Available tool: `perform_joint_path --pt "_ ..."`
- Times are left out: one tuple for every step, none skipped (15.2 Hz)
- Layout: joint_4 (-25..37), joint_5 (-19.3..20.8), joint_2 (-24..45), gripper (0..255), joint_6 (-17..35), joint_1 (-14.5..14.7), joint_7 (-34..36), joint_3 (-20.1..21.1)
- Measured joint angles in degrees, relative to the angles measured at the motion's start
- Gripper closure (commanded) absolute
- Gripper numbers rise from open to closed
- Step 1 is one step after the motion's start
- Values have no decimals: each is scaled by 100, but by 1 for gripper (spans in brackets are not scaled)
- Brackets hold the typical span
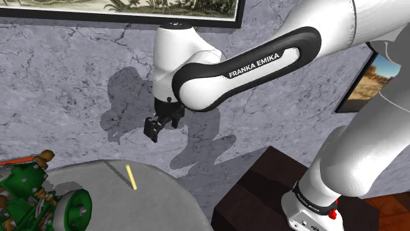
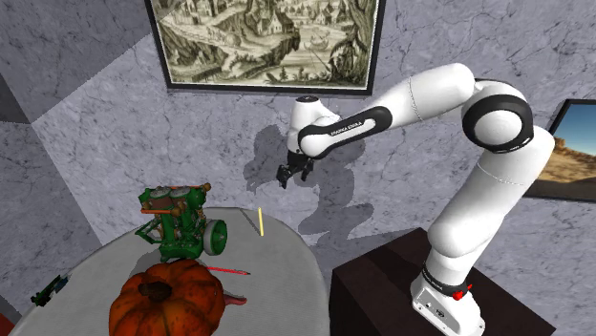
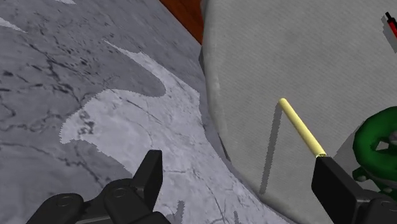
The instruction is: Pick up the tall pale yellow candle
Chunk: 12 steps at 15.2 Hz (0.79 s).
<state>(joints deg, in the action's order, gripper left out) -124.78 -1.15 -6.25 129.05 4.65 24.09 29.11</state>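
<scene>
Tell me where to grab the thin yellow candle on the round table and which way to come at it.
Probably the upper shaft of the candle, coming down from above with the open end effector straddling it. It stands upright and slender near the rim of the grey table, with its top free, and the green machine model sits well aside.

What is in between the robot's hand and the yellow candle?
Nothing. In the shoulder view the open gripper hangs in the air, higher than the candle on the grey table, with only empty space between them.
</scene>
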Motion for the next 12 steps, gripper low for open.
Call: perform_joint_path --pt "117 152 191 0 49 14 155 70" --pt "242 319 390 0 96 40 324 137" --pt "367 510 622 0 169 65 490 187" --pt "466 706 846 0 250 109 669 229" --pt "684 939 1135 0 265 163 853 252" --pt "765 1110 1315 0 324 219 995 259" --pt "933 1328 1577 0 364 308 1177 257" --pt "1053 1497 1767 0 389 385 1311 244" --pt "1288 1710 2041 0 369 509 1487 218" --pt "1506 1902 2300 0 358 618 1616 174" --pt "1725 2076 2550 0 342 737 1738 124" --pt "1997 2245 2816 0 289 879 1857 70"
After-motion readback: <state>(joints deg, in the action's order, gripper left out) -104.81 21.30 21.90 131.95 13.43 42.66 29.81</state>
